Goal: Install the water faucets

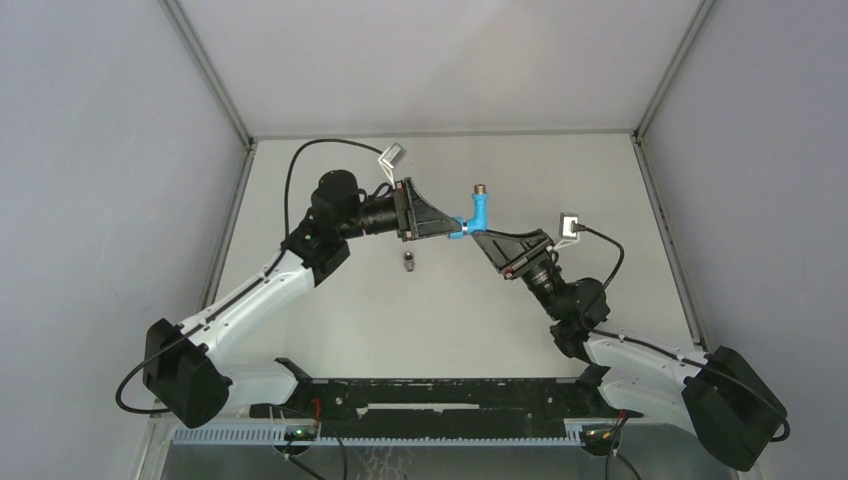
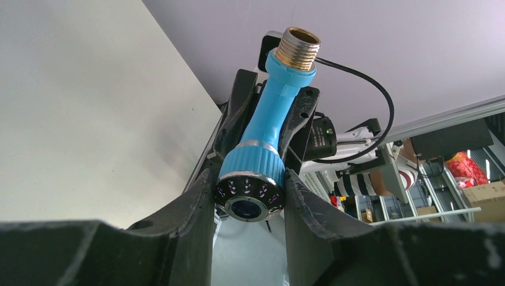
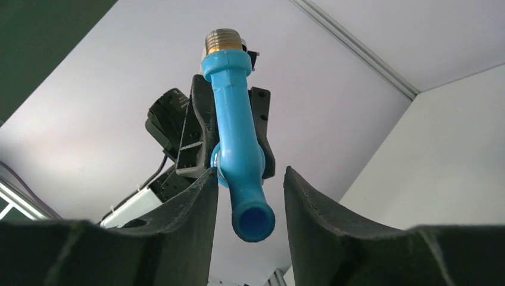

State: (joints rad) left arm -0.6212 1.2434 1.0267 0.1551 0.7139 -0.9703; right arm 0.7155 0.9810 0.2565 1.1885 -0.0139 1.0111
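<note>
The bright-blue bent tap [image 1: 478, 212] hangs in the air above the table's far middle, its brass threaded end [image 1: 482, 188] pointing away. My left gripper [image 1: 458, 229] is shut on the tap's ribbed blue knob [image 2: 250, 173], whose chrome face looks into the left wrist view. My right gripper [image 1: 480, 237] is open, with its fingers on either side of the tap's spout [image 3: 252, 219] and a gap showing on each side. The tiny grey metal fitting [image 1: 409, 261] lies on the table below my left gripper.
Grey walls enclose the white table [image 1: 330, 320] on three sides. A black rail [image 1: 440, 395] runs along the near edge between the arm bases. Both wrist cables loop above the grippers.
</note>
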